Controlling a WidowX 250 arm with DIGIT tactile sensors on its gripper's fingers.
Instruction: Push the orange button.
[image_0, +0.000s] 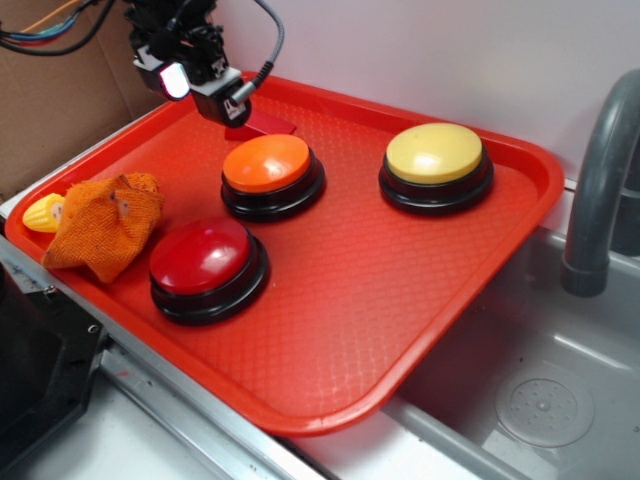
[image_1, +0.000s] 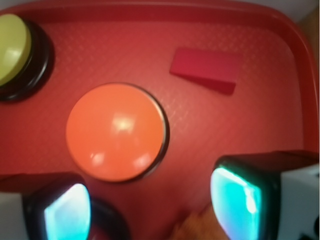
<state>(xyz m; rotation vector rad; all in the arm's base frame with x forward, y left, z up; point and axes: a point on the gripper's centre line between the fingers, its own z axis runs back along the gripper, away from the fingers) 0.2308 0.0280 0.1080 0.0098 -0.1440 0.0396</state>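
Hand (image_0: 205, 75) above tray's (image_0: 330, 400) left part, left of orange button (image_0: 267, 164).

White wall (image_0: 450, 50), grey sink basin (image_0: 540, 400), cardboard (image_0: 60, 110) at left.

The hand (image_0: 205, 75) is black with a white housing, a glowing pinkish-white pad and a grey cable; its fingers (image_1: 235, 205) carry glowing cyan pads in black frames.
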